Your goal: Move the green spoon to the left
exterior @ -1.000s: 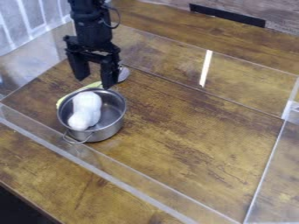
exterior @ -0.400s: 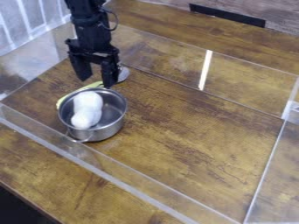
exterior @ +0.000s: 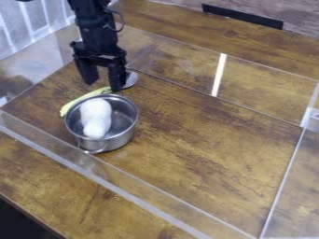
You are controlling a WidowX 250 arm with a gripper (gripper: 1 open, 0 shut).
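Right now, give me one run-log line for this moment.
pincer: open, pointing down over green spoon | spoon: on table behind pot, not gripped | pot: holds white lump

The steel pot (exterior: pixel 101 123) is the main obstacle. A white lump (exterior: pixel 95 116) fills much of its inside, leaving little room there. Behind the pot, the black gripper (exterior: pixel 100 82) stands pointing down with its jaws apart, crowding the narrow gap where the green spoon (exterior: pixel 82 100) lies against the pot's far rim. Right of the pot, the wooden table (exterior: pixel 212 140) lies open. Clear plastic walls (exterior: pixel 75 157) run close in front of the pot and far to its right.
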